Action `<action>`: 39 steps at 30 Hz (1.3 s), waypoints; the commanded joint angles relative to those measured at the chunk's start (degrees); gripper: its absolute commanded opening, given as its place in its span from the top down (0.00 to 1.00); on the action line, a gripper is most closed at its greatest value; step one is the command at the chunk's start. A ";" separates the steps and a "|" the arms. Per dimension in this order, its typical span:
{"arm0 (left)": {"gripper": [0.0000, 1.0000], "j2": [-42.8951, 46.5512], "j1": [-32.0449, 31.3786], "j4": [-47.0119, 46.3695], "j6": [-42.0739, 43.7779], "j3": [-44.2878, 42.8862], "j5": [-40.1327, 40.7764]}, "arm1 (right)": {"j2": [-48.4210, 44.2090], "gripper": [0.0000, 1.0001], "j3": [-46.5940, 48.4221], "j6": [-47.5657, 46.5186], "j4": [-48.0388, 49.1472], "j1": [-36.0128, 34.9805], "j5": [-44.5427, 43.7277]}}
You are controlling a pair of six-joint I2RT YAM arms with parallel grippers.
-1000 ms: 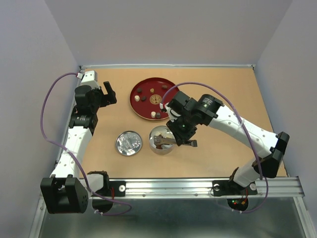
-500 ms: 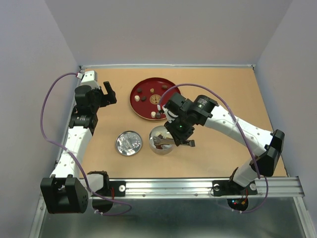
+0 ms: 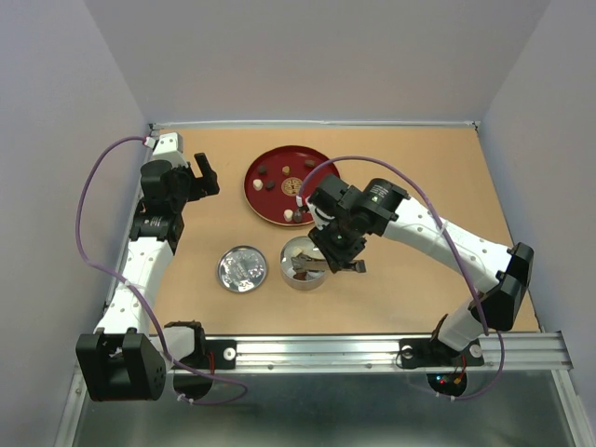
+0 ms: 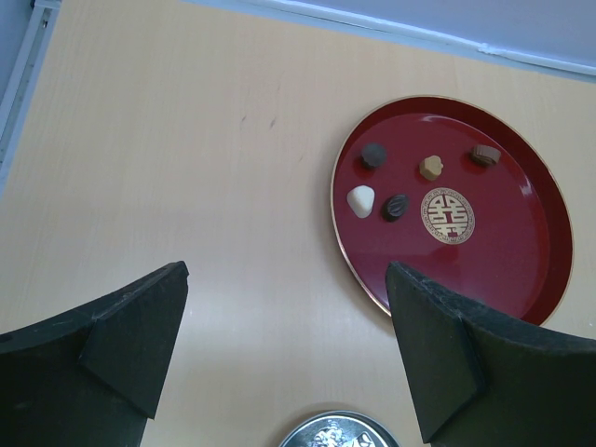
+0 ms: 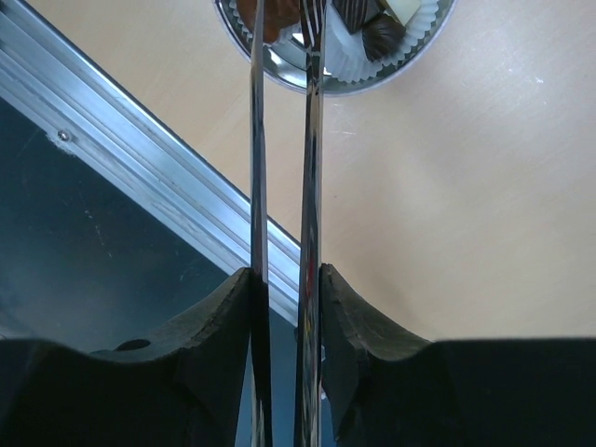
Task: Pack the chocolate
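Observation:
Several chocolate pieces (image 3: 267, 184), dark, tan and white, lie on a round red plate (image 3: 317, 160); the left wrist view shows them too (image 4: 395, 207). A round open tin (image 3: 291, 249) stands in front of the plate. It holds white paper cups with a few chocolates (image 5: 382, 39). My right gripper (image 3: 346, 261) is shut on long metal tongs (image 5: 312, 140), whose tips reach over the tin's inside. Whether the tips hold a piece is hidden. My left gripper (image 3: 207, 174) is open and empty, hovering left of the plate.
The tin's silver lid (image 3: 242, 269) lies flat left of the tin, and its edge shows in the left wrist view (image 4: 340, 433). An aluminium rail (image 3: 372, 349) runs along the near table edge. Walls close in the left, right and back sides.
My right arm has shifted slightly left and the tongs have moved a little over the tin. The left arm has not moved.

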State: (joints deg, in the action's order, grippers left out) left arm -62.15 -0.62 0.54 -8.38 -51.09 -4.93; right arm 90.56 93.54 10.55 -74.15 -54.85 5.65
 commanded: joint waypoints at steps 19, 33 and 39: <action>0.01 0.54 0.18 -1.41 0.56 -0.76 -0.08 | -2.06 0.57 8.85 3.08 2.52 -0.35 -5.39; 0.01 0.71 0.18 -1.41 0.30 -0.85 -0.52 | 0.66 0.60 9.56 0.88 14.90 1.32 -24.26; 0.01 0.80 0.18 -1.50 0.38 -0.76 -0.96 | 8.99 0.60 13.23 -2.81 23.52 3.17 -25.07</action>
State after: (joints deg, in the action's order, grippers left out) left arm -62.15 -0.62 0.54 -8.40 -51.09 -5.04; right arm 94.30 101.21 10.79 -59.81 -52.75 -15.62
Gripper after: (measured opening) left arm 0.986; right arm 0.400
